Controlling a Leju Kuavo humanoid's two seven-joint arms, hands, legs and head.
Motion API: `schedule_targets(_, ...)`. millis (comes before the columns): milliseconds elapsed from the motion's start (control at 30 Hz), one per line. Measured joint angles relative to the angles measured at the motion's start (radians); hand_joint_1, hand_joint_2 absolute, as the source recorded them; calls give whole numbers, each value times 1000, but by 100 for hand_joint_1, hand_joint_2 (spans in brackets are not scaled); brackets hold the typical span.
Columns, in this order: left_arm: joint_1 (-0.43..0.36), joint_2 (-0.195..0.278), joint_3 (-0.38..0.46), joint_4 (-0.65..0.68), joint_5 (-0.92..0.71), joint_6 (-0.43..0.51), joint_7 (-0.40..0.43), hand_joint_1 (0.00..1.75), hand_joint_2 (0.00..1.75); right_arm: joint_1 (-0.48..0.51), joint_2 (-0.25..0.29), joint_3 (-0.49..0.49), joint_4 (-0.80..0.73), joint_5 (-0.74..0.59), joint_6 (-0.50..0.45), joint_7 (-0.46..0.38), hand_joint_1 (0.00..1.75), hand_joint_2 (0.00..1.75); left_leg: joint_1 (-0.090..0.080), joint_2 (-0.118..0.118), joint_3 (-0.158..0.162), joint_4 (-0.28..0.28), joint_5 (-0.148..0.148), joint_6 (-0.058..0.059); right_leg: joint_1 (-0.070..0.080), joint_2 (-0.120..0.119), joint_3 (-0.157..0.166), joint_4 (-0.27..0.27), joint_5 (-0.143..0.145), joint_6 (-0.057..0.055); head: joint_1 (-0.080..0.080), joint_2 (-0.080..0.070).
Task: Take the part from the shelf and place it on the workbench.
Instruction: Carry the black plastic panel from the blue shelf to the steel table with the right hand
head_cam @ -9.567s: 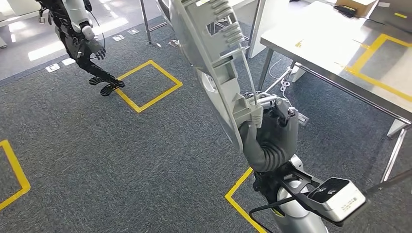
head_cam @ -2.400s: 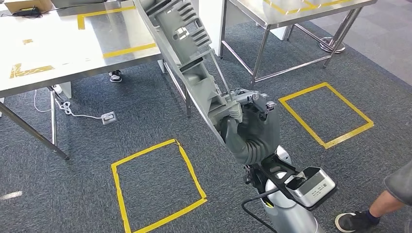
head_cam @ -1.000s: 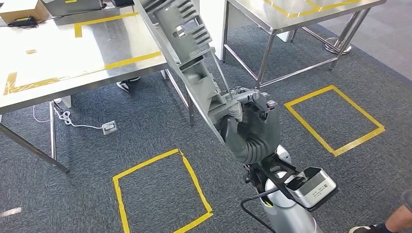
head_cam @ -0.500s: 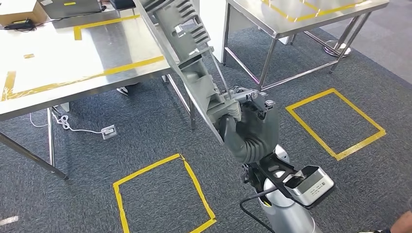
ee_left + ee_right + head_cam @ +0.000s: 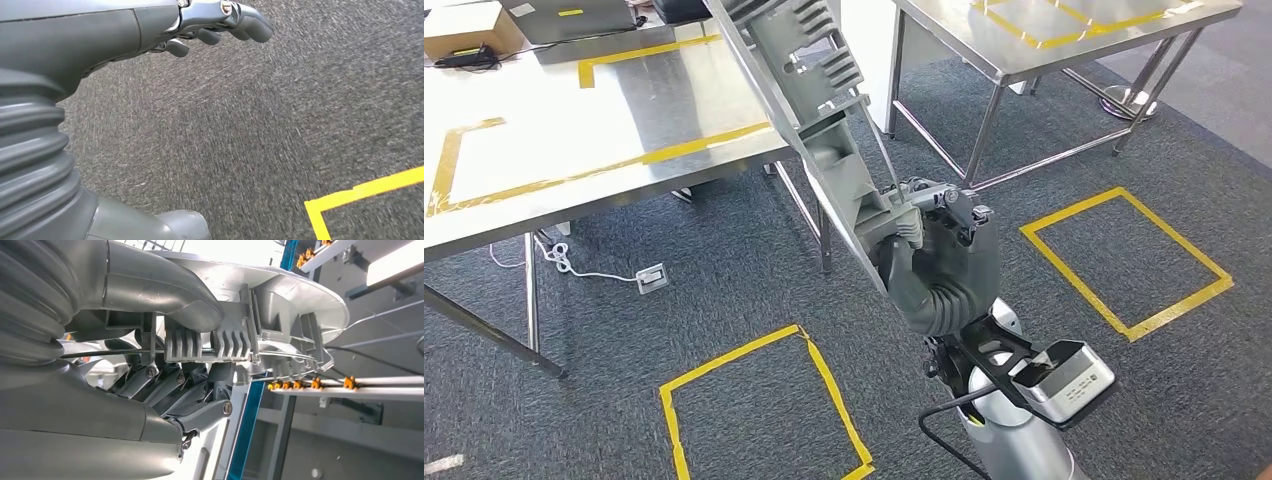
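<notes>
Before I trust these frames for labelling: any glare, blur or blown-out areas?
Head view: sharp, with glare whitening the steel workbench. Left wrist view: carpet smeared by motion blur. Right wrist view: bright backlight blows out above the part; the fingers sit in shadow.

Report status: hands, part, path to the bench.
Right hand grips the long grey ribbed plastic part, held tilted above the carpet. Left hand holds nothing, fingers loosely curled. Steel workbench with yellow tape ahead-left; nothing between.
</notes>
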Motion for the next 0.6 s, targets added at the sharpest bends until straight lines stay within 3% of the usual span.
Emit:
schedule_targets(67, -2, 0, 0, -1, 0, 0, 0, 0, 175, 0, 0, 0, 0, 0, -1, 0, 166, 175, -1, 2, -20, 55, -29, -9, -7, -1, 20, -10, -4, -11, -3, 0)
schedule_targets(167, -1, 1, 1, -1, 0, 0, 0, 0, 175, 1, 0, 0, 0, 0, -1, 1, 166, 175, 2, 2, -137, 246, -95, -18, -9, -3, 39, -11, -19, -19, -5, 0)
schedule_targets(200, 1, 2, 1, 0, 0, 0, 0, 0, 175, 1, 0, 0, 1, 0, -2, 1, 166, 175, 3, 2, -168, 282, -92, -20, -9, -1, 46, -11, -26, -19, -5, 0)
schedule_targets(233, 2, 2, 2, 0, 0, 0, -1, 0, 175, 2, 0, 0, 1, 0, -2, 1, 166, 175, 3, 2, -183, 281, -67, -21, -9, 1, 54, -10, -34, -17, -5, 0)
schedule_targets(267, 3, 3, 2, 0, 0, 0, -2, 0, 175, 2, 0, 0, 2, 0, -2, 1, 166, 175, 4, 2, -177, 239, -23, -21, -10, 2, 65, -9, -43, -15, -5, 0)
schedule_targets(300, 3, 4, 2, 0, 0, 0, -2, 0, 175, 3, 0, 0, 2, 1, -3, 2, 166, 175, 5, 3, -154, 168, 31, -20, -11, 3, 76, -8, -53, -12, -6, 0)
schedule_targets(367, 3, 5, 3, 0, 0, 0, -3, 0, 175, 3, 0, 0, 2, 2, -6, 1, 166, 175, 4, 3, -107, 48, 91, -13, -8, 4, 90, -5, -72, -2, -8, 0)
schedule_targets(400, 3, 5, 3, 0, -1, -1, -3, 0, 175, 2, 0, 0, 2, 2, -8, 0, 166, 175, 2, 3, -95, 21, 97, -7, -6, 4, 92, -4, -79, 3, -8, 0)
schedule_targets(533, 3, 5, 3, 0, -3, -2, -3, 0, 175, 2, 0, 0, 1, 4, -14, 0, 166, 175, 0, 1, -83, 9, 80, 24, -9, 3, 94, 6, -99, 26, -6, 0)
schedule_targets(600, 1, 5, 3, 0, -5, -4, -2, 0, 175, 1, 0, 0, 1, 4, -14, 1, 166, 175, 4, 1, -72, 5, 73, 35, -10, 1, 50, 94, -136, 35, -2, 0)
